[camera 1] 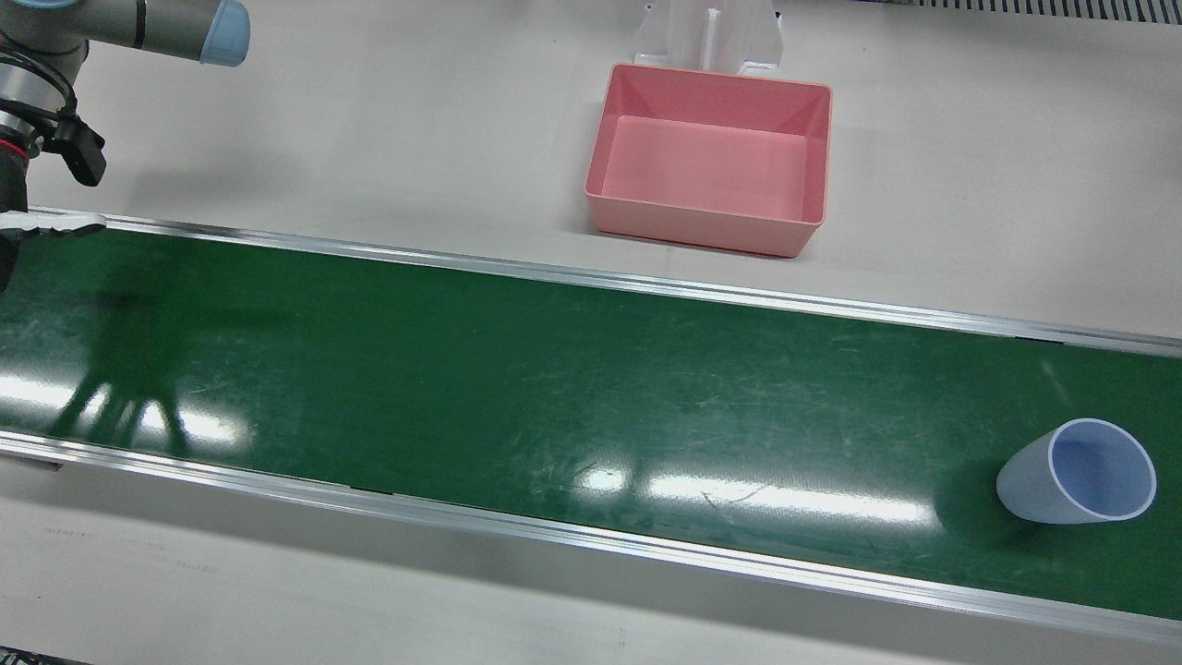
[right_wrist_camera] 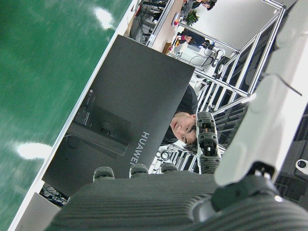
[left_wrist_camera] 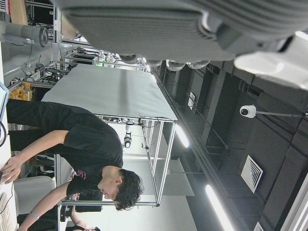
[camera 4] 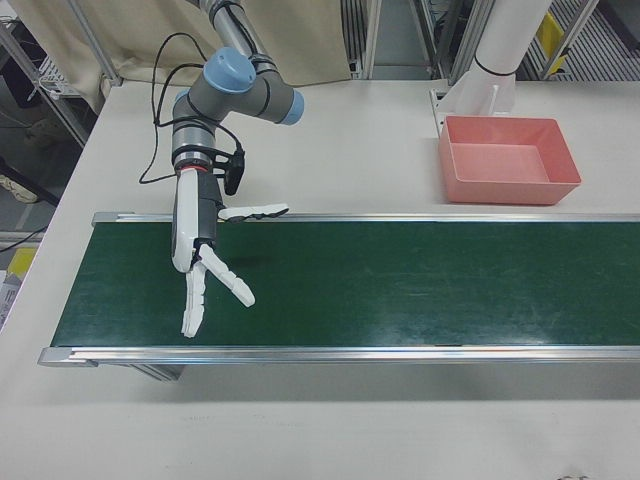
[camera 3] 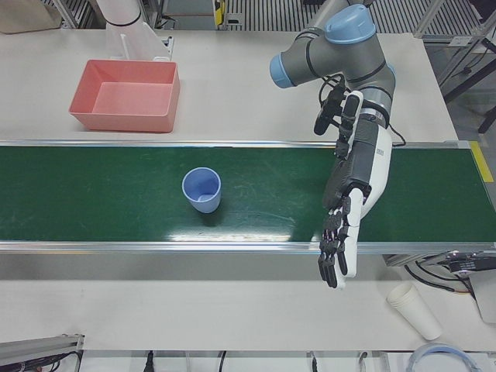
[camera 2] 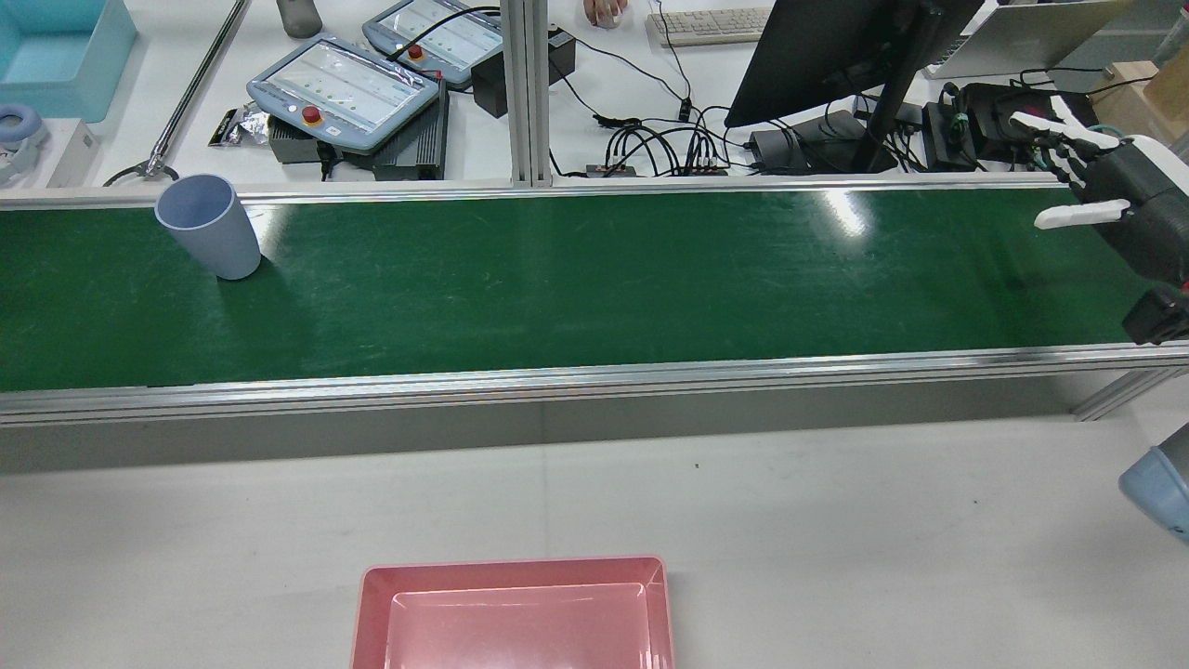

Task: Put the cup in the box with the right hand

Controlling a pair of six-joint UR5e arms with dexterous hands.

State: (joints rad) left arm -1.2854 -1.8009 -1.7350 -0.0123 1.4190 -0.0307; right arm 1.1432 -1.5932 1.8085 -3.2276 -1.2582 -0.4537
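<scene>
At the belt's (camera 2: 594, 279) far end from the empty, splayed right robot hand (camera 4: 205, 265), upright cup (camera 2: 208, 226).

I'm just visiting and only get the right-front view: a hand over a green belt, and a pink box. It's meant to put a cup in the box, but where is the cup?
Observer: The cup stands on the belt, past your view's right edge, on the left arm's half.
Visitor: Upright or tipped over?
Observer: Upright, mouth up, as the rear view shows.
Visitor: Is anything holding it?
Observer: No. The left hand hangs open over the belt, clear of the cup.
</scene>
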